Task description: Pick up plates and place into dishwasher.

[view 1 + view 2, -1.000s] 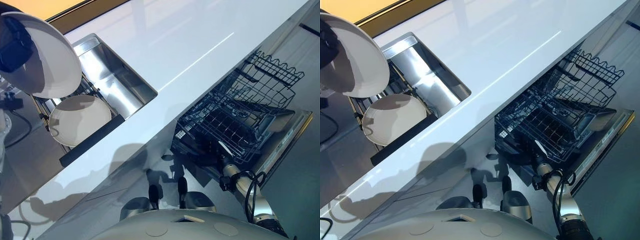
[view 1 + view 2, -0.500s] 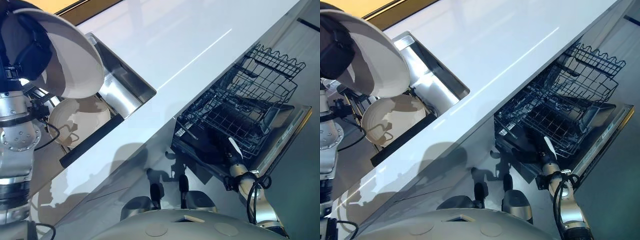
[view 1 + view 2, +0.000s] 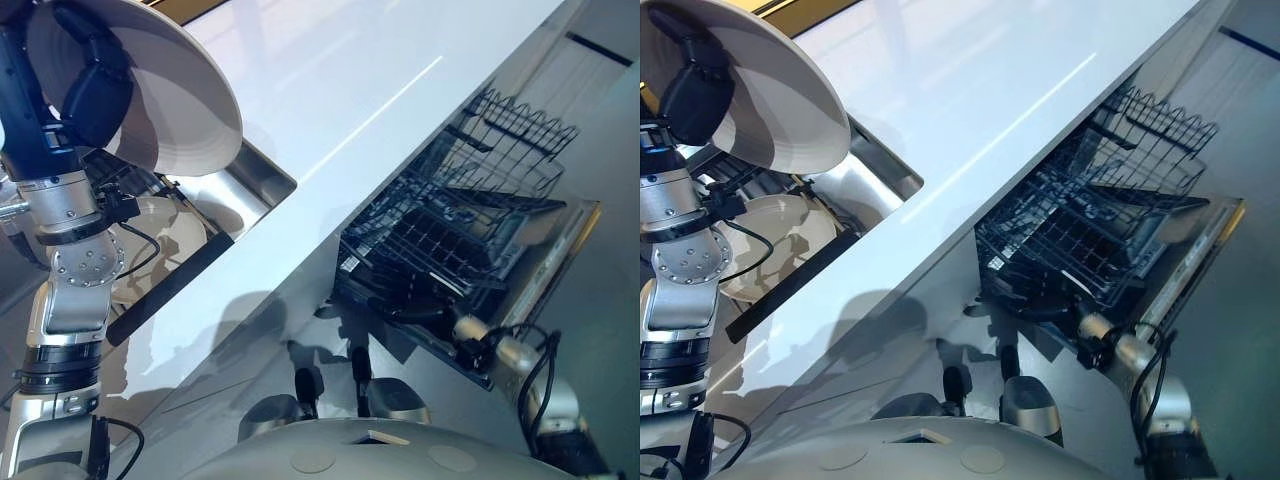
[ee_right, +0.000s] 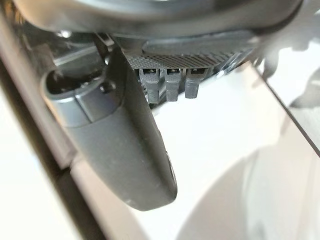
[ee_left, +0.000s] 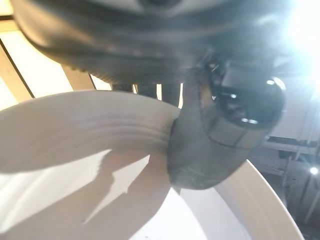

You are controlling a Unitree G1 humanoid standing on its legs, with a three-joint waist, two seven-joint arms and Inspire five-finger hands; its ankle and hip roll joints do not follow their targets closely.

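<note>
Left eye view: the left hand (image 3: 95, 85) is raised high over the sink (image 3: 250, 190), its dark fingers curled onto the inner face of a large white plate (image 3: 190, 110) that it holds tilted on edge. Below it a second plate (image 3: 165, 225) lies in the sink, partly behind the arm. The white counter (image 3: 330, 90) runs diagonally between the sink and the open dishwasher, whose dark wire rack (image 3: 450, 230) is pulled out over the lowered door (image 3: 545, 270). The right arm shows low beside that door.

Right eye view: the same layout; the held plate (image 3: 760, 100) is well apart from the wire rack (image 3: 1090, 225), with the whole counter between them.

Left wrist view: the thumb (image 5: 210, 145) presses over the plate's rim (image 5: 100, 107), pinching it against the fingers behind.

Right wrist view: the right hand (image 4: 125, 145) holds nothing, its thumb straight and its short row of fingers relaxed, with pale surface past them.

The plate looks stiff, glazed and breakable, likely slick and moderately heavy for a rim pinch; a hold at the rim with the thumb inside seems right, kept firm while tilted.
</note>
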